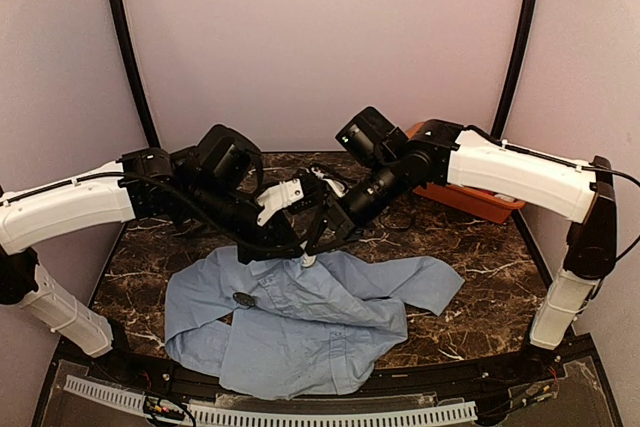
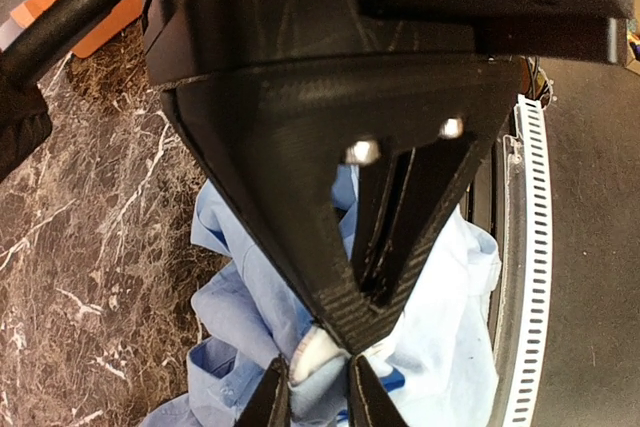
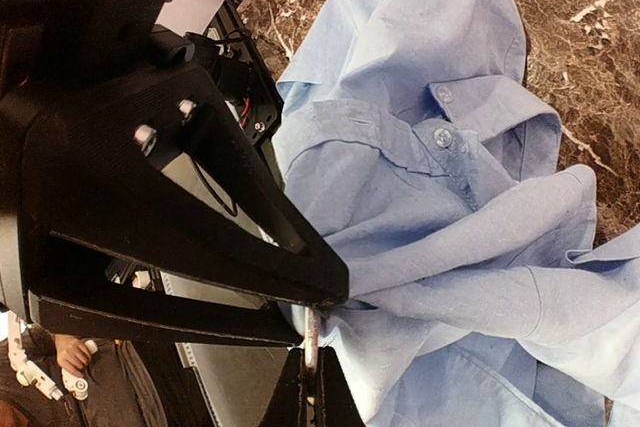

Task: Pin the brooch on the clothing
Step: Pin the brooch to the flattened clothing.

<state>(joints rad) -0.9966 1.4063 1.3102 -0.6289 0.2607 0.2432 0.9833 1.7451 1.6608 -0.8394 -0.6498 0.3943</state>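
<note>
Left pincer (image 2: 322, 372) and right pincer (image 3: 315, 342) both clamp a small pale thing above the thin light-blue shirt (image 1: 300, 332) — small dark round brooch (image 1: 244, 298) lies base-ward, nearer the left.

High rear view, two close wrist views, all sharing shirt (image 1: 300, 332)

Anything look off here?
The shirt lies crumpled and bunched, not flat. The left hand and right hand both pinch a small pale thing above it. The brooch sits on the cloth, apart from both; can't tell if pinned.
</note>
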